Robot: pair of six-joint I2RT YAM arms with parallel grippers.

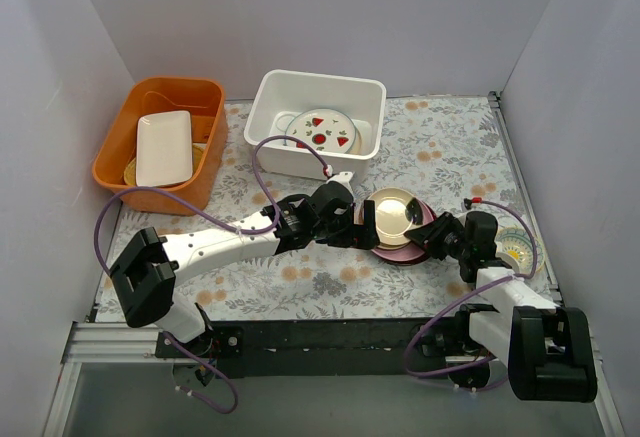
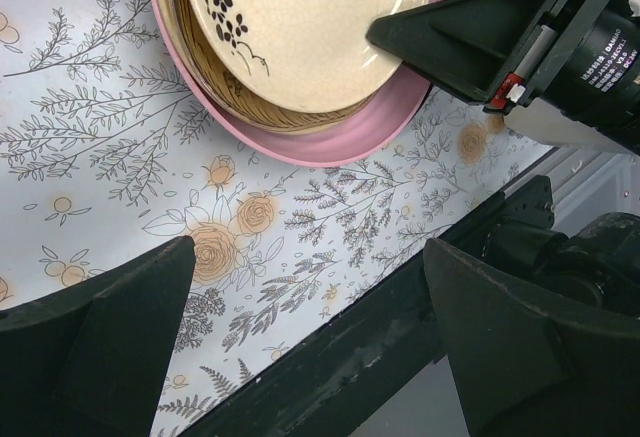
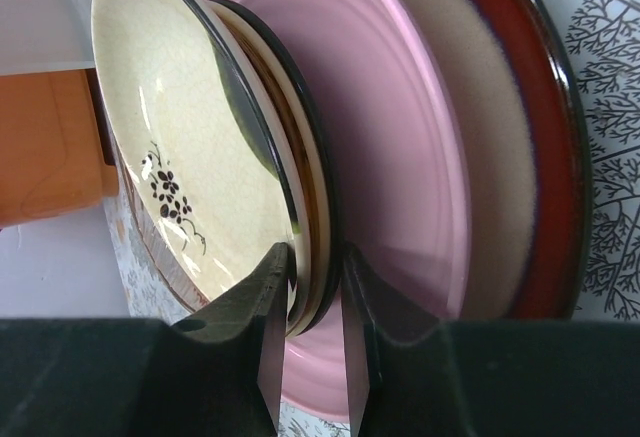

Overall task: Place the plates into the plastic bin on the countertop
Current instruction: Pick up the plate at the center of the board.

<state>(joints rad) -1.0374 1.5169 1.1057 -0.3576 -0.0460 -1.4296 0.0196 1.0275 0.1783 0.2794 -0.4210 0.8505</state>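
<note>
A stack of plates [image 1: 395, 222] lies mid-countertop: a cream plate with a dark sprig [image 3: 190, 157] on top, a tan plate and a black plate [image 3: 318, 157] under it, then a pink plate [image 3: 400, 157] and a maroon plate [image 3: 530, 137]. My right gripper [image 3: 315, 357] pinches the near rims of the cream, tan and black plates together, tilting them up off the pink one. Just left of the stack, my left gripper [image 2: 315, 357] stands open and empty over the countertop [image 2: 100, 157]. The white plastic bin [image 1: 268, 117] at the back holds a watermelon plate [image 1: 325, 132].
At the back left, an orange tub [image 1: 120, 157] holds a white rectangular dish [image 1: 165, 147]. Another patterned plate [image 1: 518, 252] lies at the far right, partly behind the right arm. The black front rail [image 2: 400, 317] runs along the table's near edge. Grey walls enclose the table.
</note>
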